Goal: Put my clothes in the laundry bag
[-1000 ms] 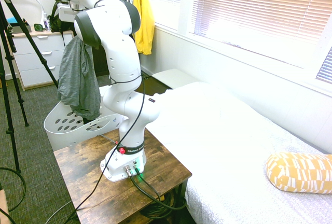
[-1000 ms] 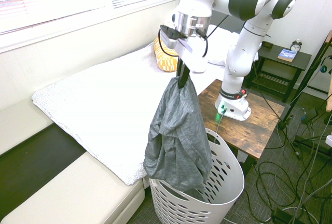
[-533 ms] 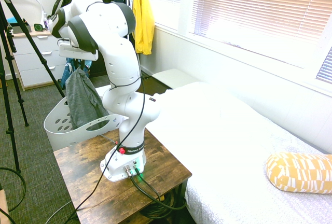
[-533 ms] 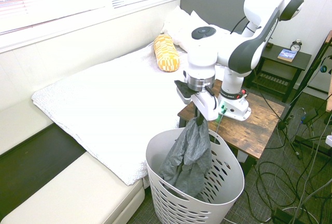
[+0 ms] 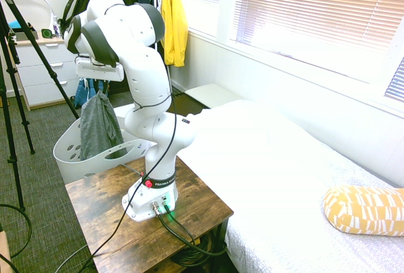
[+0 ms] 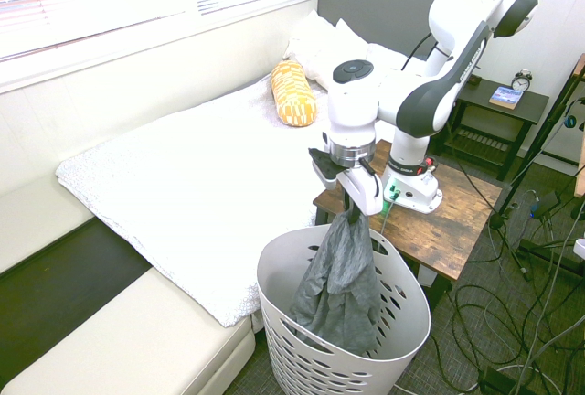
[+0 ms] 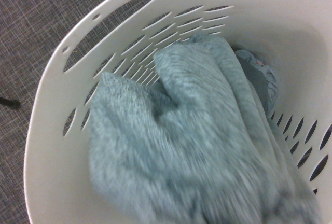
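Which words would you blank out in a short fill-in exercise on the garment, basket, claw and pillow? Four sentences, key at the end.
1. The claw is ____ on the grey garment.
2. The garment's lower part hangs ____ the white basket.
3. The basket's sides are pierced with many ____.
4. The yellow-and-white pillow lies on the ____.

Missing words: shut; inside; holes; bed.
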Controlling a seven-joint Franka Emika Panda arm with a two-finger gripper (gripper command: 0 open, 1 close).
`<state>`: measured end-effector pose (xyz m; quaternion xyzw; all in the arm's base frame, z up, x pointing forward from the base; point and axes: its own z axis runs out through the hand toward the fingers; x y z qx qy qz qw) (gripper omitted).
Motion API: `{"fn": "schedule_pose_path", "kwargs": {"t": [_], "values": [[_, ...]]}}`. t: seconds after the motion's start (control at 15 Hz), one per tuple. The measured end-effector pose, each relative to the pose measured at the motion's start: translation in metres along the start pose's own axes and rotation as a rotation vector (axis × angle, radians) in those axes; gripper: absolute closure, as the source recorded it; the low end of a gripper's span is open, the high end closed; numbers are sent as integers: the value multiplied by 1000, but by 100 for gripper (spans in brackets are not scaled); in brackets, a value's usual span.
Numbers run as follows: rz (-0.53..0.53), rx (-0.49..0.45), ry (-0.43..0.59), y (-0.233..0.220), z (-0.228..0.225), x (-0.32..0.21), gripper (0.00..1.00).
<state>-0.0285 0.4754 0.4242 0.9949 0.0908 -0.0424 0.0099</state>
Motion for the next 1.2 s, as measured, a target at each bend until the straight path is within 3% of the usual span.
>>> {"fn": "schedule_pose_path", "kwargs": {"t": [0.27,0.53,0.67,0.87,1.2], "values": [[61,2,13,15,-2,49,0],[195,3,97,67,-15,169,0],[286,-27,126,121,-9,236,0],[440,-12,76,246,-7,334,0],[653,7,77,442,-21,390,0]]}}
